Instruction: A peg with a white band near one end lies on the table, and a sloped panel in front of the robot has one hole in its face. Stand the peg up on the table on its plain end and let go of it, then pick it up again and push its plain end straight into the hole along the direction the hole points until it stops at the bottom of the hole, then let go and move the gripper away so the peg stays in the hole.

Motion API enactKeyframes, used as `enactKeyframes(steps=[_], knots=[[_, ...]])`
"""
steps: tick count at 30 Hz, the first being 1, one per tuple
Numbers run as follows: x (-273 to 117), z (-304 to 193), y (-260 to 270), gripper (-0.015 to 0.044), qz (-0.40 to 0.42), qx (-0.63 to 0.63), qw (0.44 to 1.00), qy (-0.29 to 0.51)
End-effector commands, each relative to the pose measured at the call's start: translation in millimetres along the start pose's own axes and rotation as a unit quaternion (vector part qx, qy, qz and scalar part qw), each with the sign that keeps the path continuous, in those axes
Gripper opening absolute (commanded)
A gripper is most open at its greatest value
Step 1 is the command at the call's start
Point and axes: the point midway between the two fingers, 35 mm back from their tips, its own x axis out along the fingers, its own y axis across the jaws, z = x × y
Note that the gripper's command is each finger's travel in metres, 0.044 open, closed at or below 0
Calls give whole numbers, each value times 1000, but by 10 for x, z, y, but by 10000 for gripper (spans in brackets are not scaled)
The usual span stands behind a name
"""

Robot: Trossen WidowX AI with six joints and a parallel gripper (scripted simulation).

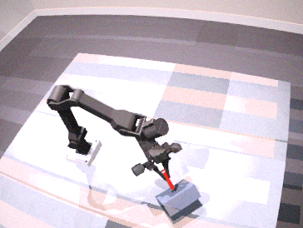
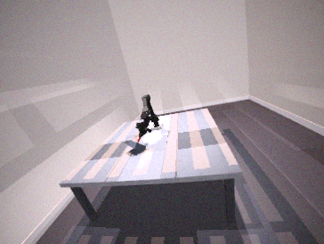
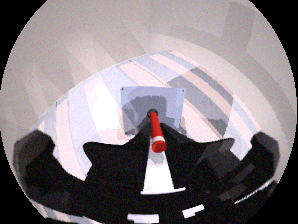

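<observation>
My tool (image 1: pixel 166 171) (image 2: pixel 140 136) (image 3: pixel 154 125) is closed around the peg (image 1: pixel 168 180) (image 2: pixel 139 140) (image 3: pixel 156 127), its white-banded end toward me and its plain end at the hole (image 3: pixel 152 113) in the panel (image 1: pixel 182 200) (image 2: pixel 137 150) (image 3: pixel 172 106). I cannot tell how deep it sits. I judge the standing-up on the table (image 1: pixel 233 175) (image 2: pixel 202 174) (image 3: pixel 102 107) done, though nothing here proves it. Left: push to the bottom, let go, back away.

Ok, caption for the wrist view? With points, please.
Gripper (image 3: pixel 154 125) holding the red peg (image 3: pixel 156 128), its plain end at the panel's (image 3: pixel 132 100) hole (image 3: pixel 152 113).
</observation>
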Motion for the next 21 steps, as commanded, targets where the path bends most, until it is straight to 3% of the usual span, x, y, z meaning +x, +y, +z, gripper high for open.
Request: enactKeyframes(steps=[1, 21], knots=[[-4, 0, 0, 0, 0, 0, 1000, 0], [76, -22, -5, 0, 0, 0, 1000, 0]])
